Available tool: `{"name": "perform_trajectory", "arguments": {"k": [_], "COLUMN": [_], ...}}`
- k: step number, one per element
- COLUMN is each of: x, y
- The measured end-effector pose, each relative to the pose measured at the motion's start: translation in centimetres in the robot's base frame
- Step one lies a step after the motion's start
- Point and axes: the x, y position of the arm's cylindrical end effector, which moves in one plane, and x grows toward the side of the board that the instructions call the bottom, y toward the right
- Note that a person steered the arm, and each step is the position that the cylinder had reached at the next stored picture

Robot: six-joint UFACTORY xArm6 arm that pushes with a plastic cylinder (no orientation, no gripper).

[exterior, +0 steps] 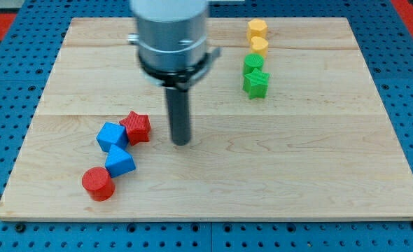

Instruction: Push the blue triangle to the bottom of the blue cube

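Observation:
The blue cube [111, 135] sits at the lower left of the wooden board [297, 175]. The blue triangle [120, 162] lies just below it and slightly to the right, touching or nearly touching it. My tip [182, 143] rests on the board to the right of both blue blocks, about a block's width right of the red star [136, 127]. The tip touches no block.
A red cylinder [98, 183] lies below left of the blue triangle. At the view's top right stand a yellow cylinder [257, 29], a second yellow block [260, 46], a green cylinder [253, 64] and a green star [256, 83] in a column.

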Motion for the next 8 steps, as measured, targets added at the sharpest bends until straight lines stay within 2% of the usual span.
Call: {"name": "perform_trajectory", "arguments": {"k": [1,2,3,4,5,6,7,8], "x": [-0.2,-2.4,-3.6,-6.3,-6.7,-0.5,5.1,5.3], "y": [-3.0,-7.3,-8.0,-8.0,-3.1,1.5,1.3,-3.7]}}
